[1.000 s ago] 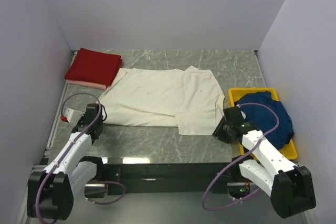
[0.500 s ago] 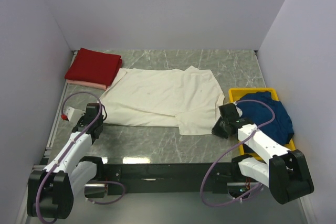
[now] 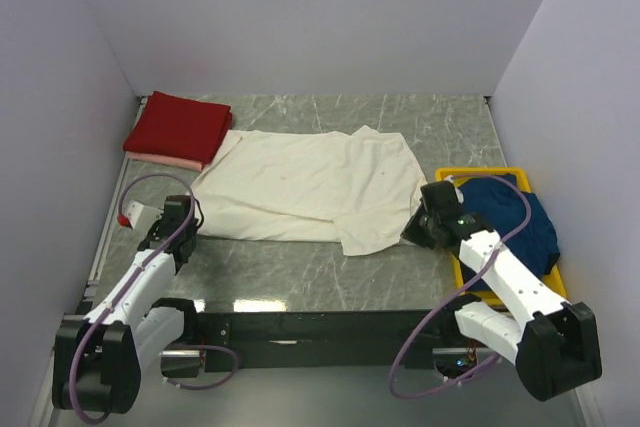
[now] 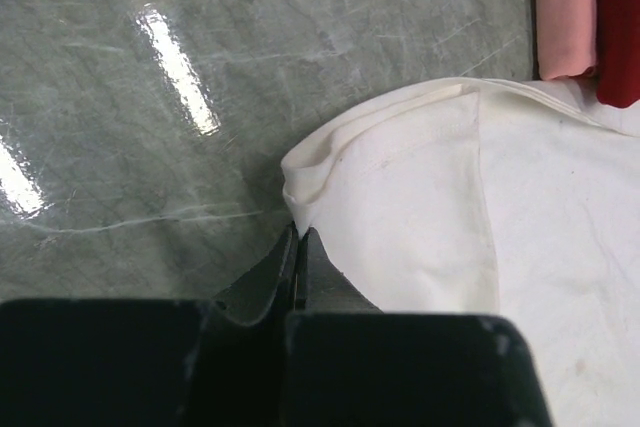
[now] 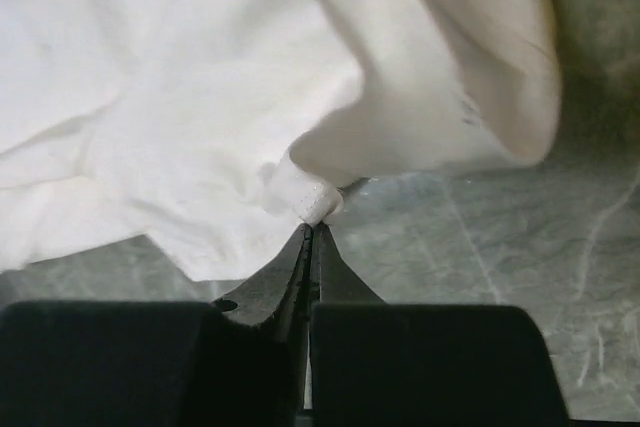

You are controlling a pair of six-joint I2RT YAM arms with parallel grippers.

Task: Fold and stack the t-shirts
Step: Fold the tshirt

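The cream t-shirt (image 3: 310,187) lies spread across the middle of the table. My left gripper (image 3: 190,213) is shut on its near left corner (image 4: 400,207), the cloth pinched at the closed tips of the left gripper (image 4: 300,233). At the shirt's near right corner, my right gripper (image 3: 414,232) is shut on a stitched hem (image 5: 318,199). That cloth bunches up just ahead of the right gripper (image 5: 312,228). A folded dark red t-shirt (image 3: 180,127) sits on a pink one (image 3: 160,159) at the back left. The navy t-shirt (image 3: 515,222) lies crumpled in the bin.
The yellow bin (image 3: 480,175) stands at the table's right edge, just behind my right arm. White walls close in the left, back and right sides. Bare grey marble table (image 3: 300,272) shows in front of the cream shirt.
My right gripper has moved in to the cream shirt's near right corner and shut on the hem, drawing that corner up. The left arm has not moved.
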